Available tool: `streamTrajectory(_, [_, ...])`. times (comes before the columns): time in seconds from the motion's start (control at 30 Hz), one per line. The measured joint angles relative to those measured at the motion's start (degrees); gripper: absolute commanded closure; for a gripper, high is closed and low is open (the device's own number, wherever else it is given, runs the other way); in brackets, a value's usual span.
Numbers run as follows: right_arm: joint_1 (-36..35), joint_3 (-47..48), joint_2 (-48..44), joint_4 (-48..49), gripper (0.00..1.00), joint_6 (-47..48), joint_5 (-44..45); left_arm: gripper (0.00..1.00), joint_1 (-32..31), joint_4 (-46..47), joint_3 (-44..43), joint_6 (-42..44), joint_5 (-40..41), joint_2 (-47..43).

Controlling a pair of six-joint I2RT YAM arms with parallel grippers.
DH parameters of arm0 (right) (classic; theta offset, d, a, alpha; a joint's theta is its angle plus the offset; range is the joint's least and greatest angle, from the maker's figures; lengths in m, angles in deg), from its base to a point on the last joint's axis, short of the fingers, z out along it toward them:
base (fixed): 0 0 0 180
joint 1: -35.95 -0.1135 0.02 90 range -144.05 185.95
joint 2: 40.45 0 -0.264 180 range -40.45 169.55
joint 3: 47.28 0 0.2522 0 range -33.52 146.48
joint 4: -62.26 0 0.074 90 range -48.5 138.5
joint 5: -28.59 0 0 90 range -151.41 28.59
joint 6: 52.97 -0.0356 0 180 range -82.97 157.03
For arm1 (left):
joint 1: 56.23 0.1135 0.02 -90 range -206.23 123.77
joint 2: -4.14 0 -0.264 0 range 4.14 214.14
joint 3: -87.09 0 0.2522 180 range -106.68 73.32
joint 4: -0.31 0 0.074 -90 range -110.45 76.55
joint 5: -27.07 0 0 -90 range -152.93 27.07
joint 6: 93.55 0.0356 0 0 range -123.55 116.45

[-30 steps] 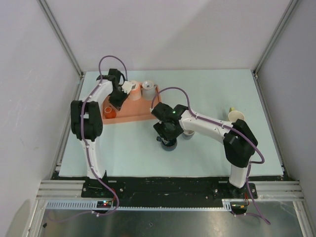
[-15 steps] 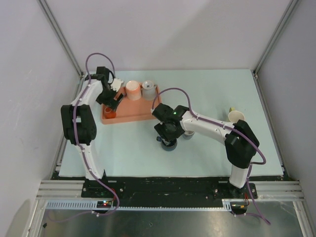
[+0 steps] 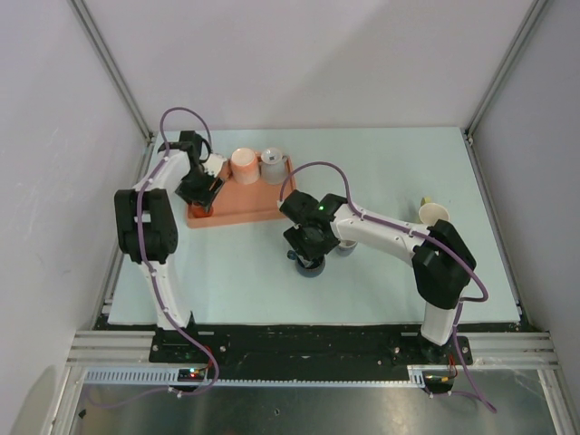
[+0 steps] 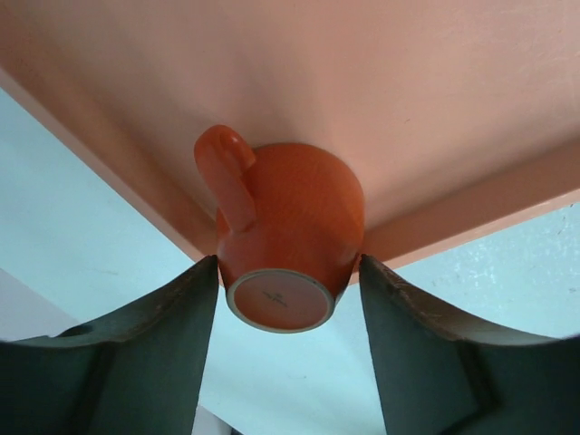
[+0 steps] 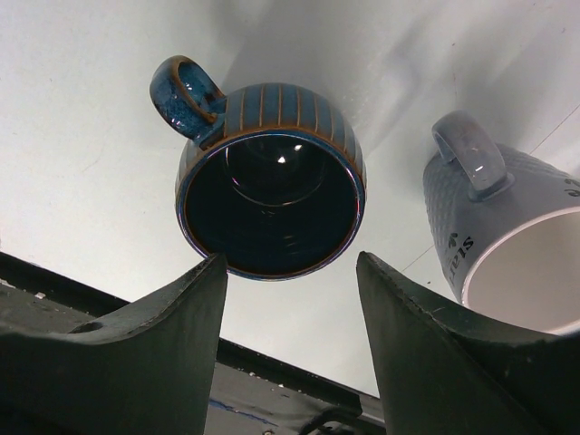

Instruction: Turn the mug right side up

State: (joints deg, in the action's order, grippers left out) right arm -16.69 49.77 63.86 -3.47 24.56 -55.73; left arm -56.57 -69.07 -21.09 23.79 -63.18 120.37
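Observation:
An orange mug (image 4: 290, 217) stands upside down, base up, in the front left corner of the salmon tray (image 3: 245, 210). Its handle points away to the left in the left wrist view. My left gripper (image 4: 288, 258) straddles it, both fingertips pressed against its sides, and the mug still rests on the tray. From above the left gripper (image 3: 204, 196) hides most of the orange mug (image 3: 200, 209). My right gripper (image 5: 290, 258) hangs open just above a blue striped mug (image 5: 270, 201), which stands mouth up on the table.
A pink mug (image 3: 245, 166) and a grey mug (image 3: 273, 166) stand at the tray's back. Another grey mug (image 5: 507, 245), mouth up, stands right beside the blue one. A cream cup (image 3: 433, 214) stands near the table's right edge.
My left gripper opened beside the pink mug, swung left and came down over the orange mug, its jaws closing on it. The right arm has barely moved.

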Motion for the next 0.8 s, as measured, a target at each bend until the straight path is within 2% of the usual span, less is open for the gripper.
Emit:
streamTrajectory(0.17, [0.0, 0.0, 0.0, 0.0, 0.35, 0.0, 0.0, 0.48, -0.5, 0.2, 0.0, 0.2, -1.0, 0.0])
streamTrajectory(0.3, [0.2, 0.0, 0.0, 0.0, 0.26, 0.0, 0.0, 0.58, -0.9, 0.3, 0.0, 0.3, -1.6, 0.0])
streamTrajectory(0.4, [0.4, 0.0, -0.3, -0.1, 0.20, 0.1, 0.2, 0.89, -1.0, 0.1, -0.4, 0.3, -1.7, 0.5])
streamTrajectory(0.47, [0.5, 0.0, -1.1, -0.1, 0.17, 0.1, 0.4, 0.97, -1.0, -0.1, -1.4, 0.3, -1.8, 1.1])
streamTrajectory(0.8, [1.0, -0.1, -6.6, 0.3, 0.05, 0.1, -1.0, 1.00, -1.3, 0.5, -3.5, -0.5, -5.7, 2.0])
